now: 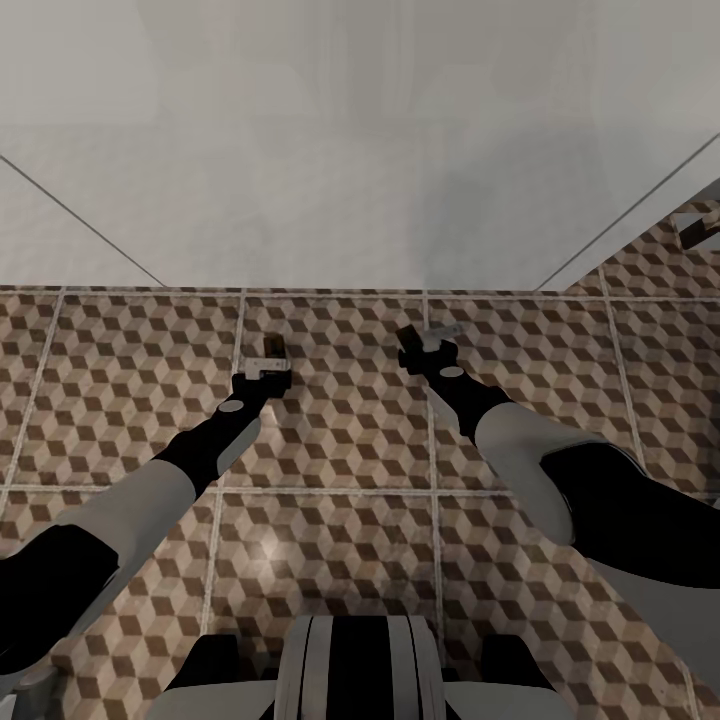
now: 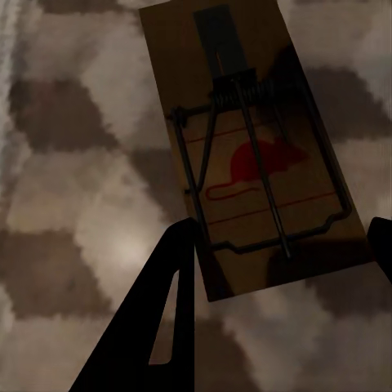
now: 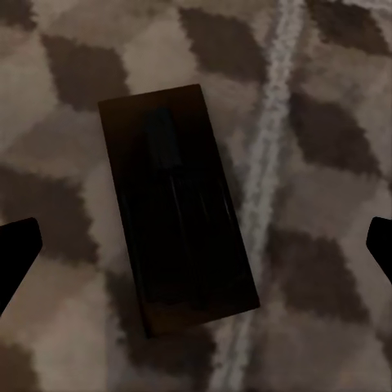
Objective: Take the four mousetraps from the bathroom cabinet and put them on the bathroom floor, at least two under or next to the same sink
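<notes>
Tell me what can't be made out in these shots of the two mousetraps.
- Right wrist view: the mousetrap lies in deep shadow; its metal parts are unreadable.
- Left wrist view: the mousetrap is lapped at its near corners by dark gripper fingers; contact is unclear.
- Head view: the left gripper covers its trap; the object at the right edge is cut off.

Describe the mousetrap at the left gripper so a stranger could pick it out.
Start at the white wall's base, on the cube-patterned bathroom floor. The mousetrap sits at the tip of the left gripper. Unlike the darker one by the right gripper, it shows a red mouse print under its wire spring.
</notes>
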Controlling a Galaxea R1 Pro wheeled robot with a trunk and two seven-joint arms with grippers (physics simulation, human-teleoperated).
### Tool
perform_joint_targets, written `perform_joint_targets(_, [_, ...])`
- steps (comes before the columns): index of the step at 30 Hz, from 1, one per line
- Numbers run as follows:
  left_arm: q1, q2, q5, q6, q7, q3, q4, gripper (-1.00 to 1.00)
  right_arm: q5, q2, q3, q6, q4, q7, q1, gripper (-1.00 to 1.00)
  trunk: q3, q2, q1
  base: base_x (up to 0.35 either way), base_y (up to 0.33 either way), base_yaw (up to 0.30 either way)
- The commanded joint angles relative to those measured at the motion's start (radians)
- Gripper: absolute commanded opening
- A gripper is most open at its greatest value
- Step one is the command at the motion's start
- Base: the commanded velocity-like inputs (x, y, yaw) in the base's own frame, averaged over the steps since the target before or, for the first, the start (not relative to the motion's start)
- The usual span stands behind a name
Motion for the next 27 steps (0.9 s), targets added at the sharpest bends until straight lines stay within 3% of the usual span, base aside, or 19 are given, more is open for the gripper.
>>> perform_joint_targets(1, [-0.001,0.001,0.007,0.000,0.007,-0.008,-0.002,-1.00,0.003,0.000,0.005,-0.002,0.002,-0.005,-0.001,1.00,0.000,0.000,0.000,0.000,0.000,0.000])
perform_joint_targets(15, [-0.002,-0.011,0.007,0.012,0.007,-0.007,-0.002,-1.00,0.003,0.001,0.005,-0.003,0.002,-0.005,-0.001,1.00,0.000,0.000,0.000,0.000,0.000,0.000])
perform_joint_targets(27, [-0.003,-0.032,0.007,0.080,0.009,-0.007,-0.002,-1.00,0.003,0.001,0.005,-0.004,0.002,-0.005,-0.001,1.00,0.000,0.000,0.000,0.000,0.000,0.000])
